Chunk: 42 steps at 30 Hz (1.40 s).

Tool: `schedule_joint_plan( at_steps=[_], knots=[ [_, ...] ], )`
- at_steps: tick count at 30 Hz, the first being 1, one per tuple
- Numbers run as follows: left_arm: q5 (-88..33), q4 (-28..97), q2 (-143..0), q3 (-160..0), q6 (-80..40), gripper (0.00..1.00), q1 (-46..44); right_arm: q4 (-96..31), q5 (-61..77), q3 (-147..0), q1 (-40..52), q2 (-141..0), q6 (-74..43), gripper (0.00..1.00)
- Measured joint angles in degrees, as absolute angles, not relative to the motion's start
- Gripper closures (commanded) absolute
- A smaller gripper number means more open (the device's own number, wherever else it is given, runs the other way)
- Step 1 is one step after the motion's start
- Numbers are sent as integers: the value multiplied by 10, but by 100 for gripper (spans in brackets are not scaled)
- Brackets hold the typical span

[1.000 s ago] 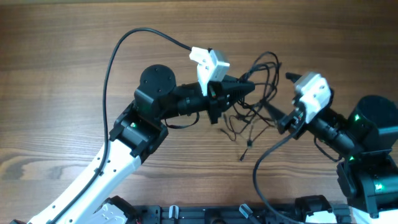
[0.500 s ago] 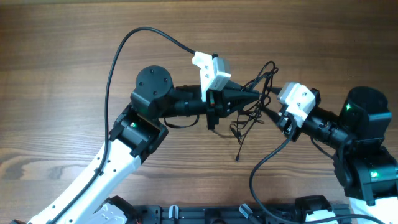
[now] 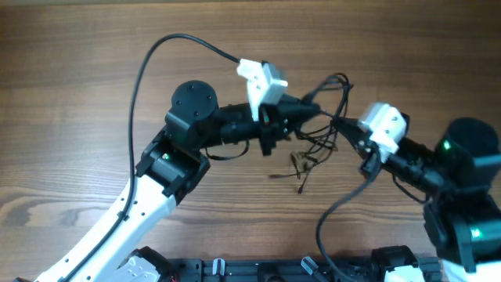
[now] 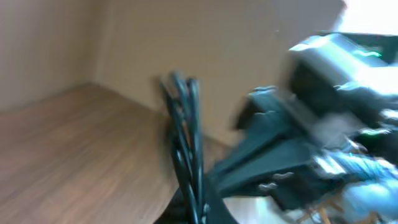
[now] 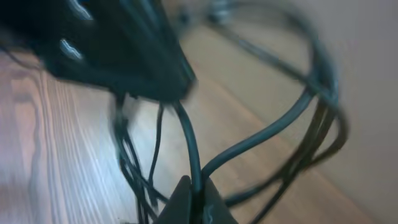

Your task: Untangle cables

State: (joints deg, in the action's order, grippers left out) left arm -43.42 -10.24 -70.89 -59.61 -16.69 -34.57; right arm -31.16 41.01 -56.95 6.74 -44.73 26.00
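The cables (image 3: 317, 145) are a thin dark tangle hanging between my two grippers over the wooden table, with loops rising toward the back (image 3: 337, 78) and plug ends dangling below. My left gripper (image 3: 311, 110) points right and is shut on a bunch of strands (image 4: 185, 124) that run up out of its tips (image 4: 200, 214). My right gripper (image 3: 341, 127) points left, close to the left one. It is shut on one strand (image 5: 189, 143) that rises from its tips (image 5: 194, 196). Both wrist views are blurred.
The thick black cable (image 3: 149, 63) of the left arm arcs over the table's left half. The right arm's base (image 3: 470, 180) stands at the front edge, right of the middle. A black rail (image 3: 266, 270) runs along the front edge. The wooden table (image 3: 78, 94) shows around the arms.
My right gripper has shut on a cable strand. The left gripper drew back slightly to the left and up, and the tangle now hangs stretched between both grippers.
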Motion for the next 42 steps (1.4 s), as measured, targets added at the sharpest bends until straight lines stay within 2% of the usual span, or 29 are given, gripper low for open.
schedule_joint_plan(
  at_steps=[4, 7, 11, 15, 16, 17, 18, 20, 22, 25, 26, 30, 34, 37, 42],
  knots=[
    [-380, -48, -709, -597, -221, 96, -295, -260, 378, -568, 68, -387, 178, 96],
    [-383, -34, -708, -597, -260, 96, -272, -255, 249, -568, 71, -360, 75, 96],
    [-389, -34, -708, -597, -287, 96, -261, -286, 25, -568, 75, -348, -149, 96],
    [-390, -33, -708, -597, -291, 96, -262, -296, -48, -568, 75, -347, -255, 96],
    [-390, -33, -708, -597, -293, 96, -262, -309, -61, -568, 75, -347, -269, 92],
    [-391, -34, -708, -597, -293, 96, -262, -328, -78, -568, 76, -347, -289, 68],
    [-391, -35, -708, -597, -293, 96, -262, -349, -102, -568, 77, -347, -311, 56],
    [-373, -49, -708, -597, -293, 96, -251, -423, -208, -569, 70, -343, -408, 44],
    [-364, -59, -708, -597, -293, 96, -247, -477, -240, -570, 70, -343, -472, 22],
    [-363, -82, -708, -596, -292, 96, -247, -513, -257, -570, 70, -344, -545, 6],
    [-368, -96, -708, -596, -292, 96, -247, -515, -256, -570, 70, -344, -550, 0],
    [-445, -168, -708, -596, -263, 96, -246, -481, -210, -569, 70, -345, -482, 0],
    [-536, -228, -708, -596, -255, 96, -247, -376, 42, -569, 68, -347, -218, 0],
    [-565, -243, -708, -596, -252, 96, -256, -368, 197, -569, 68, -347, -93, 0],
    [-604, -277, -708, -595, -232, 96, -310, -329, 297, -569, 68, -359, -32, 1]
  ],
)
